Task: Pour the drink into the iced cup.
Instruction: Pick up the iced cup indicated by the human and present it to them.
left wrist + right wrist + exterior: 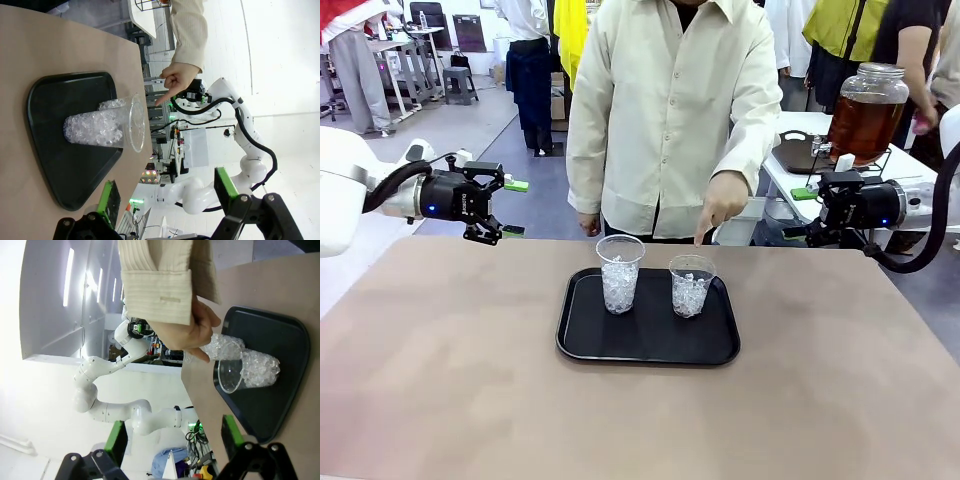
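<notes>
Pointing a hand, forefinger out, at an iced cup on the tray. Flanking the tray: left gripper, right gripper, both gaping.

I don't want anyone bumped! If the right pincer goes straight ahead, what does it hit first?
Probably the person's pointing hand, which hangs about level with it, though depth is hard to judge.

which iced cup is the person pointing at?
The right cup on the tray, by the robot's sides: the person's hand points a finger down at its far rim. The left cup has no hand near.
</notes>
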Robot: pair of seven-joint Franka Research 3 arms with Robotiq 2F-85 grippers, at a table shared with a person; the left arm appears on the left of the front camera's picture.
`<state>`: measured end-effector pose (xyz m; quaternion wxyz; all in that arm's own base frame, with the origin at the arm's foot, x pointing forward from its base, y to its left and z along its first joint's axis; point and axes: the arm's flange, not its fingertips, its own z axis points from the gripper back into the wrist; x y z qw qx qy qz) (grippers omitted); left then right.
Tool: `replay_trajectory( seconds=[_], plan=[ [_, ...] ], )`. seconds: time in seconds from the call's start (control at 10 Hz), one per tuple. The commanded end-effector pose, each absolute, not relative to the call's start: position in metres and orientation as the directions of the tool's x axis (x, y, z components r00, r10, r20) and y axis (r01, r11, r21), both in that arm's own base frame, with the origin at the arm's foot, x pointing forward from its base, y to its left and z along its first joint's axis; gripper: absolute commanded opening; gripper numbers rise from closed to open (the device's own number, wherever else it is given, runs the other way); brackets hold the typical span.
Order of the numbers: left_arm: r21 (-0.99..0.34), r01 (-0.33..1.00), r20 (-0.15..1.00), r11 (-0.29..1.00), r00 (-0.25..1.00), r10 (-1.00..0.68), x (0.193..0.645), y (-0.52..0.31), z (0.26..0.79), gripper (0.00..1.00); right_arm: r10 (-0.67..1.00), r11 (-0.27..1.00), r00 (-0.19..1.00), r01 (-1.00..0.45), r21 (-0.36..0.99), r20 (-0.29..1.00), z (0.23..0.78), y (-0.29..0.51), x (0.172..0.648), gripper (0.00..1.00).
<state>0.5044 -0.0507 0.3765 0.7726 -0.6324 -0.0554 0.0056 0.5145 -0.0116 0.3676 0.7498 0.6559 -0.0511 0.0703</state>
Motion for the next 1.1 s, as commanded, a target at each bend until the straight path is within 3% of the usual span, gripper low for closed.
replay_trajectory(
  seconds=[0.0, 0.3, 0.7, 1.0],
  plan=[
    [-0.977, 0.063, 0.081, 0.202, 0.993, 0.08, 0.504, -0.05, 0.378, 1.0, 0.038, 0.13, 0.985, -0.172, 0.976, 0.169, 0.368, -0.012, 0.514, 1.0],
    [-0.977, 0.063, 0.081, 0.202, 0.993, 0.08, 0.504, -0.05, 0.378, 1.0, 0.014, 0.09, 0.877, -0.479, 0.873, 0.48, 0.37, -0.012, 0.498, 1.0],
    [-0.977, 0.063, 0.081, 0.202, 0.993, 0.08, 0.504, -0.05, 0.378, 1.0, 0.05, 0.109, 0.595, -0.801, 0.588, 0.802, 0.354, -0.008, 0.478, 1.0],
    [-0.977, 0.063, 0.081, 0.202, 0.993, 0.08, 0.504, -0.05, 0.378, 1.0, 0.064, 0.187, 0.531, -0.838, 0.513, 0.845, 0.345, -0.011, 0.476, 1.0]
  ],
)
